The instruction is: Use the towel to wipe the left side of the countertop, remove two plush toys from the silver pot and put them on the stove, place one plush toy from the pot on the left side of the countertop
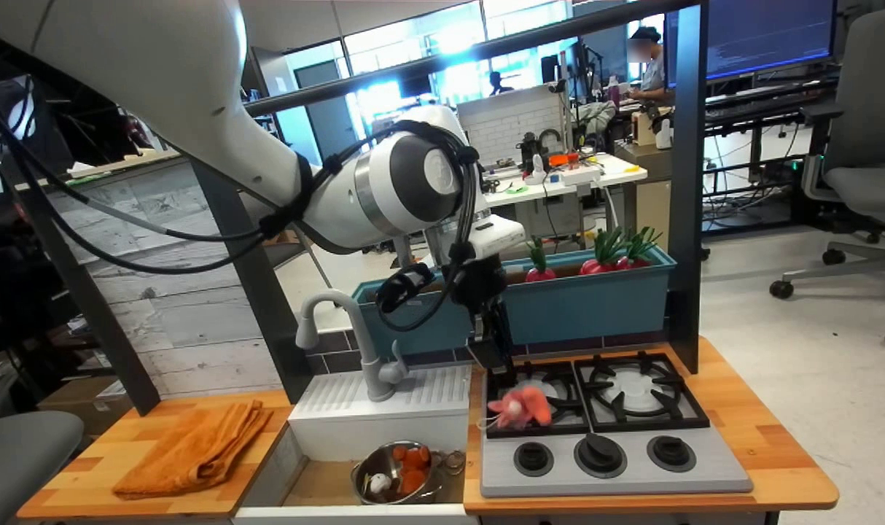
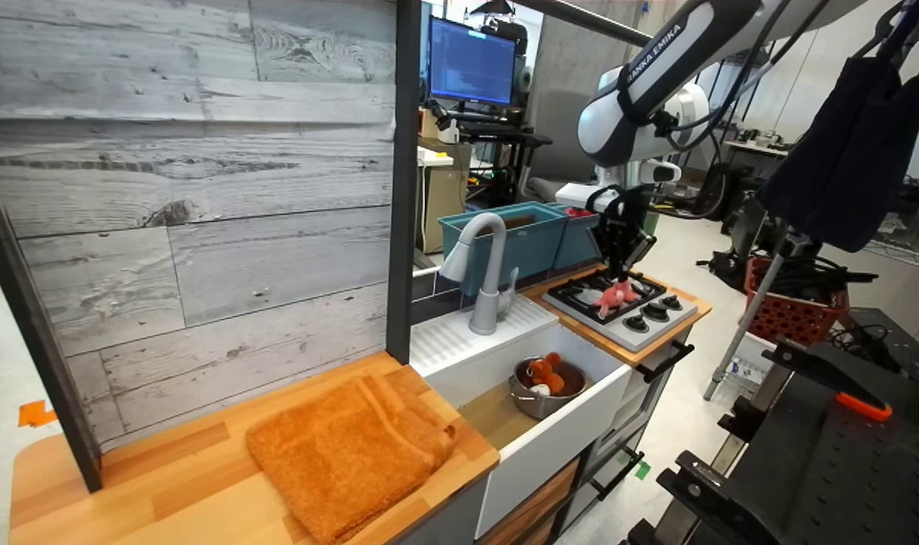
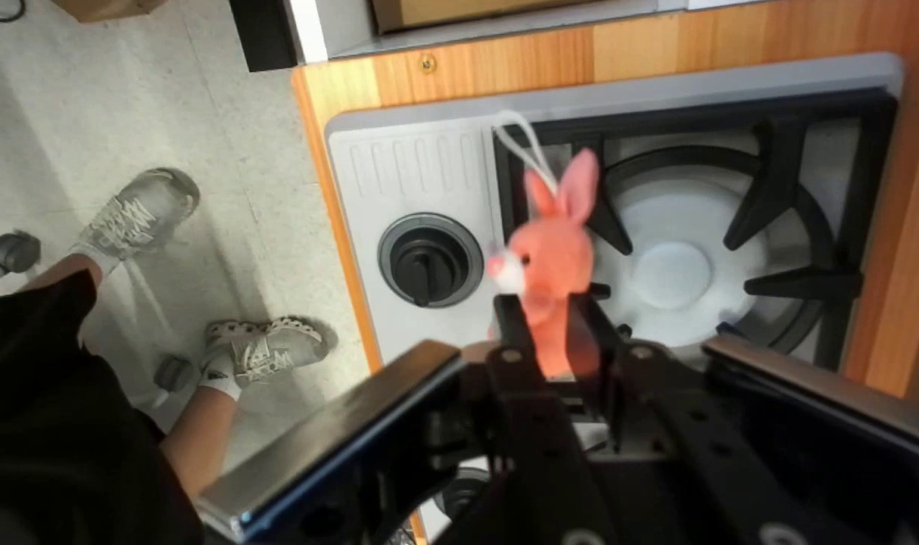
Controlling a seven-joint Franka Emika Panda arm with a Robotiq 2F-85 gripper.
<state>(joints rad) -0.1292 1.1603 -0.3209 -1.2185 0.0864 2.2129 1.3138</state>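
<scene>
Closest in, the gripper (image 3: 544, 310) has its jaws pinching a pink rabbit toy (image 3: 559, 253) by the body, with its ears and a white string (image 3: 546, 175) sticking out ahead. Under it is the stove (image 1: 501, 477): the rabbit toy is held over the knob-side edge of a burner (image 3: 671, 272), beside a knob (image 3: 429, 261), and blur hides whether it touches the metal. The step in hand looks to be putting a toy on the stove, likely the first of two, as no other shows there. The next move calls for lowering until the stove takes the weight, then spreading the jaws and lifting straight up so the string doesn't snag. Beyond, in the sink (image 2: 565, 439), the pot (image 2: 539, 407) holds orange and white toys (image 1: 413, 480), too jumbled to count, and I'd expect the next pick to come from there. Farthest off, the towel (image 2: 353, 454) lies folded on the left side of the counter (image 2: 172, 477); whether the wiping is done I can't tell, but the last toy will want a spot beside it
</scene>
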